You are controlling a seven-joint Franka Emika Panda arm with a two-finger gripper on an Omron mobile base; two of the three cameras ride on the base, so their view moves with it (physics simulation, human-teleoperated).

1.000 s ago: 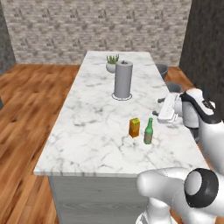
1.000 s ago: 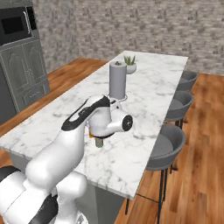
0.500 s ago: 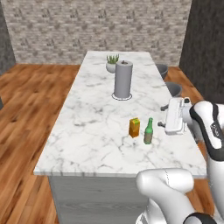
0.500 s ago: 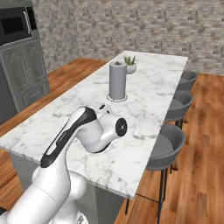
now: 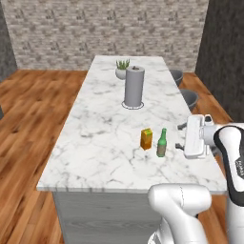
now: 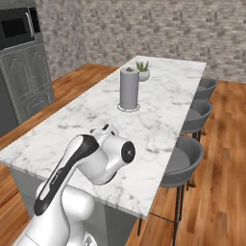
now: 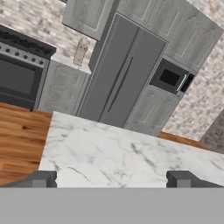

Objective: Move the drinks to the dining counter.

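Currently the fingertips [image 7: 43,178] stand wide apart at the bottom of the hand view, nothing between them, so the gripper [image 7: 111,179] is released and empty. Beyond the tips: bare marble of the dining counter [image 7: 122,153], then a wood floor, a grey fridge [image 7: 116,74], an oven [image 7: 19,74] and a built-in microwave [image 7: 170,78] on the far wall. So the hand looks across the counter, not at any drink.

From the left base view the gripper [image 5: 180,137] sits at the counter's right edge, pointing in over the top. The green glass bottle [image 5: 162,143] stands upright lower down, well clear of it, the orange carton [image 5: 146,138] just beyond the bottle, apart from it but close. Both already rest on the dining counter [image 5: 105,124]. Farther up are a paper towel roll [image 5: 134,86] and a small potted plant [image 5: 122,69]. Water bottle and cup not spotted.

Judgement: two drinks delivered, two left; hand is free to go fetch another. To do this well, go straight on from here, keep the jaws spread, and place the next drink on bare marble well clear of these two.
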